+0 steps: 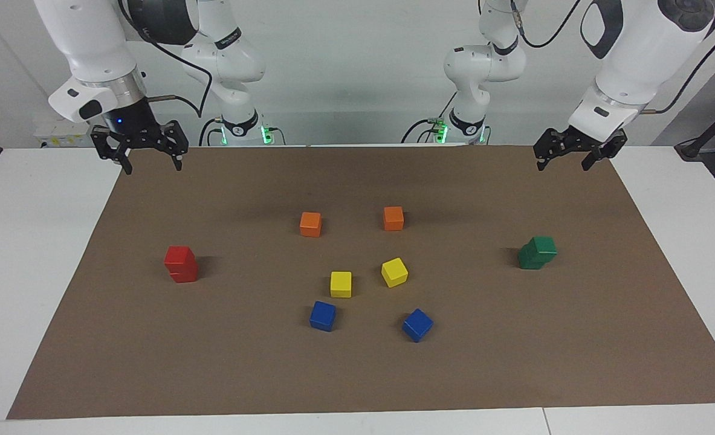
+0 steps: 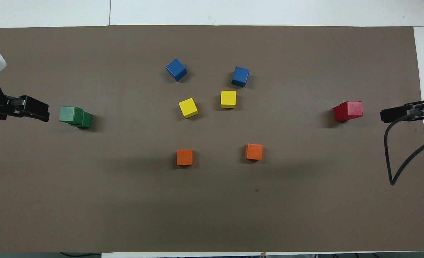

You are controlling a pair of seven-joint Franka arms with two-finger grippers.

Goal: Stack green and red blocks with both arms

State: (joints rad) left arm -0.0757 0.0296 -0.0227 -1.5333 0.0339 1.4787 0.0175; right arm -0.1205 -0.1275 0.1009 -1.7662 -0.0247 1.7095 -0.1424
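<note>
1. I see my left hand [image 1: 562, 158] up in the air over the brown mat's [image 1: 514, 362] edge at the left arm's end of the tabletop [image 1: 25, 241]. Its fingers are spread and it holds nothing.
2. My right hand [image 1: 150, 158] is up in the air over the mat's edge at the right arm's end. Its fingers are spread too, and it is empty.
3. The two red blocks [image 1: 181, 264] sit one on top of the other on the mat, toward the right arm's end. The top one is turned a little off the bottom one.
4. The two green blocks [image 1: 537, 252] sit one on top of the other toward the left arm's end. The top one hangs over the bottom one a bit.
5. The orange cubes [image 1: 310, 224], yellow cubes [image 1: 341, 284] and blue cubes [image 1: 323, 316] lie in the middle, well apart from both stacks.
6. I think the stacking is done, since both piles stand and both hands are away.
7. I think these blocks are light, hard and smooth. They will not squash or break.
8. If I had to fix a pile, I would pinch the top block on two flat sides, in the middle, and go gently so the pile does not tip.
</note>
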